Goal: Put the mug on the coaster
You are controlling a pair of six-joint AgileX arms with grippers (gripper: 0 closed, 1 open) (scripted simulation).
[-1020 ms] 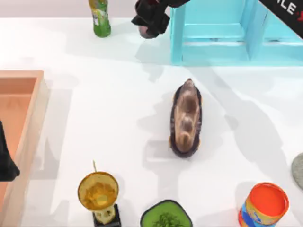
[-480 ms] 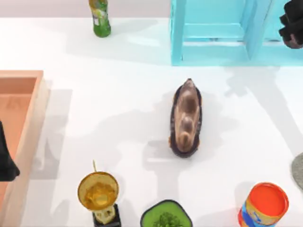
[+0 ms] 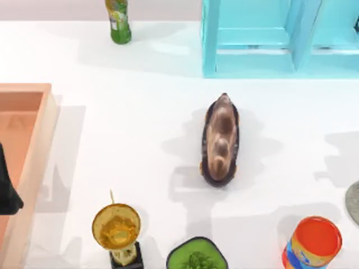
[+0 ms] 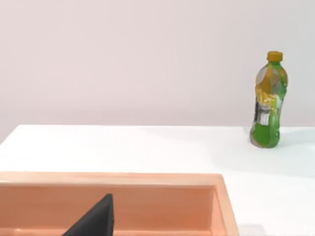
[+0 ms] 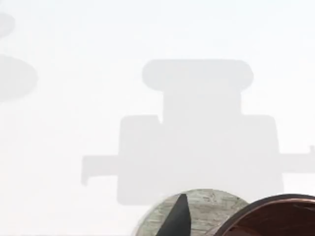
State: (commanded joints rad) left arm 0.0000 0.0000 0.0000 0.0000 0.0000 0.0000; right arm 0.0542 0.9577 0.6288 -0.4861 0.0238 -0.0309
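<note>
Half of mug (image 5: 275, 216) cut off, above coaster (image 5: 206, 206); right hand's grip unclear.

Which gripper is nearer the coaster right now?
Right. Its wrist view shows the coaster just beyond its fingertip, with the mug beside it. The left gripper is parked over the wooden tray, across the table.

A smooth white tabletop (image 3: 129, 112) fills the scene, lit from above so that soft grey shadows fall across it. Behind its far edge rises a plain, pale pinkish-grey wall (image 4: 138, 59). A turquoise wooden shelf rack (image 3: 252, 39) stands at the table's far side.
</note>
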